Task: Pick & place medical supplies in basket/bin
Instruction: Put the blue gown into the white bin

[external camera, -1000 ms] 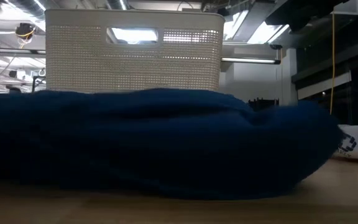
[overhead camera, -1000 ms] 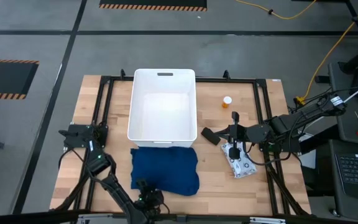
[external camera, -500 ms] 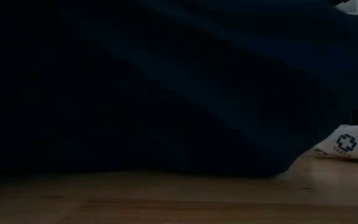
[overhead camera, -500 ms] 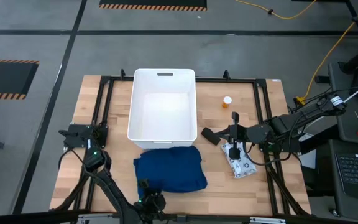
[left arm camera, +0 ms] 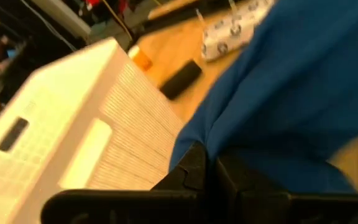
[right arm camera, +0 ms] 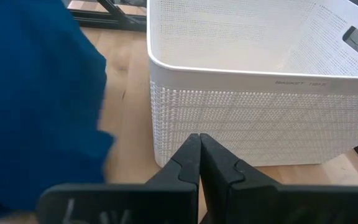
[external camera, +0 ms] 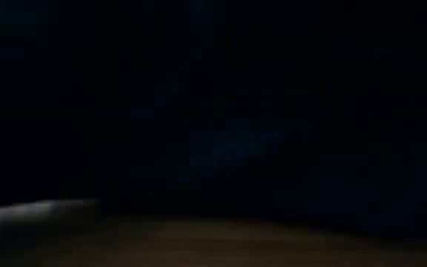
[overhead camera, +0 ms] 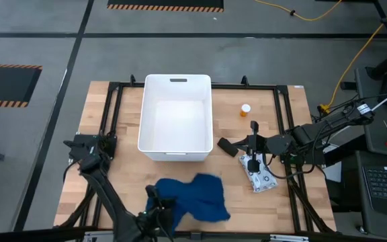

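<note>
While the left gripper (overhead camera: pixel 158 210) sat at the table's near edge, its fingers (left arm camera: pixel 194 168) were clamped on the dark blue cloth (overhead camera: pixel 197 198), bunched short of the white tub (overhead camera: pixel 177 117). The right gripper (overhead camera: pixel 252 149) rested over the dotted packet (overhead camera: pixel 259 173), fingers pressed together with nothing between them, beside the black oblong (overhead camera: pixel 228 147).

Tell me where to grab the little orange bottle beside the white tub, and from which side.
Grip the orange bottle around its body below the white cap, coming down from above. It looks upright and stands apart from the white tub and the black oblong, so fingers likely fit on either side.
</note>
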Available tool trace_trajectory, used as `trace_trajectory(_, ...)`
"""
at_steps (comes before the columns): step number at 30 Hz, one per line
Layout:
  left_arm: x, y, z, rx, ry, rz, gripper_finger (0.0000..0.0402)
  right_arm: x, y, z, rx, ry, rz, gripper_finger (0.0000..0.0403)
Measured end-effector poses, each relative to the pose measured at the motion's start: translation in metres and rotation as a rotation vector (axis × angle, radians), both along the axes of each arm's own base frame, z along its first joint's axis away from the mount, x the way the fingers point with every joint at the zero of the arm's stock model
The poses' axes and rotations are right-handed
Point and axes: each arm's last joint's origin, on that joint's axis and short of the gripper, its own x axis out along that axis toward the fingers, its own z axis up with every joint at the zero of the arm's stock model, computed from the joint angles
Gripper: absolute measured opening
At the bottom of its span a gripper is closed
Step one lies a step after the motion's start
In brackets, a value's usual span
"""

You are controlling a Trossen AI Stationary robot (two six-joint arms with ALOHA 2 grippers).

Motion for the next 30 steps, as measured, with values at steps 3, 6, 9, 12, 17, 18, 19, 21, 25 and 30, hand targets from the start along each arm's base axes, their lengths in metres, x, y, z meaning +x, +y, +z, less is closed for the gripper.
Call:
trace_trajectory(3, -0.004, 0.006, 0.016, 0.023, -0.013, -0.023, 0.0003, 0.000, 0.000, 0.000, -0.001, 0.000, 0.001, 0.0010)
trace_trajectory(6, -0.006, 0.011, 0.029, 0.071, -0.038, -0.045, 0.0003, 0.000, 0.000, 0.000, -0.001, 0.000, 0.001, 0.0010)
trace_trajectory(9, -0.010, 0.017, 0.043, 0.128, -0.065, -0.065, 0.0003, 0.000, 0.000, 0.000, -0.001, 0.000, 0.001, 0.0010)
trace_trajectory(12, -0.012, 0.023, 0.055, 0.199, -0.094, -0.081, 0.0003, 0.000, 0.000, 0.000, -0.001, 0.001, 0.001, 0.0010)
trace_trajectory(17, -0.017, 0.034, 0.077, 0.290, -0.130, -0.091, 0.0003, 0.000, 0.000, 0.000, 0.000, 0.000, 0.000, 0.0010)
trace_trajectory(18, -0.017, 0.036, 0.082, 0.311, -0.147, -0.089, 0.0003, 0.000, 0.000, 0.000, 0.000, 0.000, 0.000, 0.0010)
trace_trajectory(19, -0.018, 0.038, 0.086, 0.340, -0.160, -0.089, 0.0003, 0.000, 0.000, 0.000, 0.000, 0.000, 0.000, 0.0010)
trace_trajectory(21, -0.020, 0.041, 0.096, 0.396, -0.184, -0.084, 0.0003, 0.000, 0.000, 0.000, 0.002, -0.001, -0.001, 0.0010)
trace_trajectory(25, -0.024, 0.047, 0.120, 0.481, -0.199, -0.069, 0.0003, 0.000, 0.000, 0.000, 0.019, -0.003, -0.009, 0.0010)
trace_trajectory(30, -0.026, 0.056, 0.151, 0.473, -0.204, -0.055, 0.0003, 0.000, 0.000, 0.000, 0.022, -0.003, -0.010, 0.0010)
